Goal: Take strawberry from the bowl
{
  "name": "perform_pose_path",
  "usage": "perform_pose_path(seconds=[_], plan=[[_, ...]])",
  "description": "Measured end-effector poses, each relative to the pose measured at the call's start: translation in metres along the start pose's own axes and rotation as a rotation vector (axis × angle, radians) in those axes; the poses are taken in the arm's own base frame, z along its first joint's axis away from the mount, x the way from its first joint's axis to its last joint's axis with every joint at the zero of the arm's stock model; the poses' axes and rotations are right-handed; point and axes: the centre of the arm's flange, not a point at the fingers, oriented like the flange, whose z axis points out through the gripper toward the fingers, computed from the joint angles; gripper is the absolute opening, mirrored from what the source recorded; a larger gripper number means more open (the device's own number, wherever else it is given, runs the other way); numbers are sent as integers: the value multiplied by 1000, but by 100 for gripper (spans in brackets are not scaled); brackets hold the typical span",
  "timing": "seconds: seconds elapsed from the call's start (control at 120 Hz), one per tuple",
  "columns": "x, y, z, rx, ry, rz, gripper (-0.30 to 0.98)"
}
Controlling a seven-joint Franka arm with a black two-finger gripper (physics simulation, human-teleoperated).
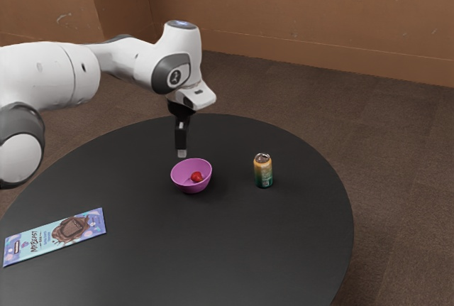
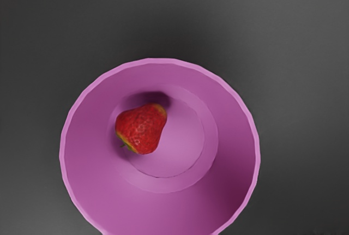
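The gripper [image 1: 182, 153] hangs fingers-down just above the far rim of the pink-purple bowl [image 1: 191, 187], touching neither bowl nor fruit. Seen side-on, its fingers overlap, so their spacing cannot be told. Inside the bowl lies a red strawberry [image 1: 196, 177]. From the hand, the bowl [image 2: 229, 131] is seen from above, with the strawberry [image 2: 142, 128] lying on its side at the bottom, off the bowl's centre, its yellowish-green stem end visible.
On the round black table [image 1: 234, 249] a green and gold can [image 1: 263, 171] stands upright, toward the exterior view's right of the bowl. A flat chocolate bar package [image 1: 55, 236] lies toward the exterior view's left, near the table's edge.
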Motion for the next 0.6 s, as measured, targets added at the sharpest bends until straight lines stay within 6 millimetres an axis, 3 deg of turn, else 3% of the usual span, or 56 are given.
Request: perform_pose_path(seconds=[0.083,0.25,0.6], plan=[[-4,-6,17,-1,0,86,68],[-9,9,39,-25,14,248,58],[7,11,65,6,43,500,49]])
